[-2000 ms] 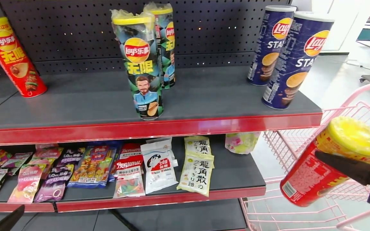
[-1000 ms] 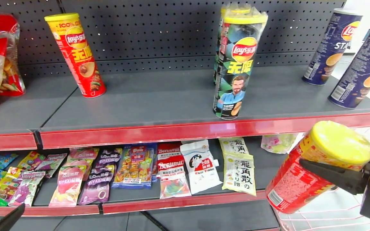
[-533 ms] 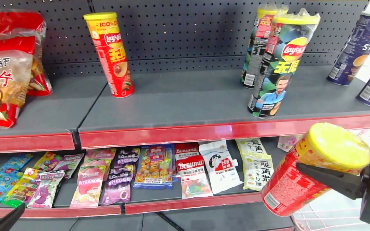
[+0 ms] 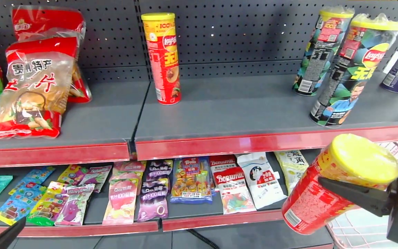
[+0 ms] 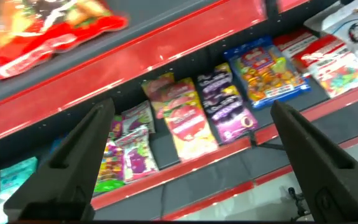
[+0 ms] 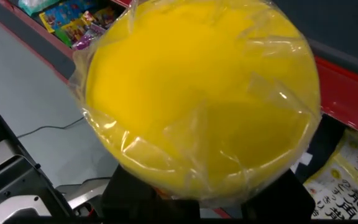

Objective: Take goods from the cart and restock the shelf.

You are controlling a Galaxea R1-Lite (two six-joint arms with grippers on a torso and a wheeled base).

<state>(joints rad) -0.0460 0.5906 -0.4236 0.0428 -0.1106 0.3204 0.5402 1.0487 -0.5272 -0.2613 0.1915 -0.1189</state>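
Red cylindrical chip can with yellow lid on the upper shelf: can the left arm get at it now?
Probably yes. The left gripper has open, empty fingers, and bare grey shelf surrounds the red cylindrical can; the arm must rise first.

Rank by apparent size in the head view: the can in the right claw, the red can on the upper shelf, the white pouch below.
1. held can, though nearness to the camera inflates it
2. shelf red can
3. white pouch
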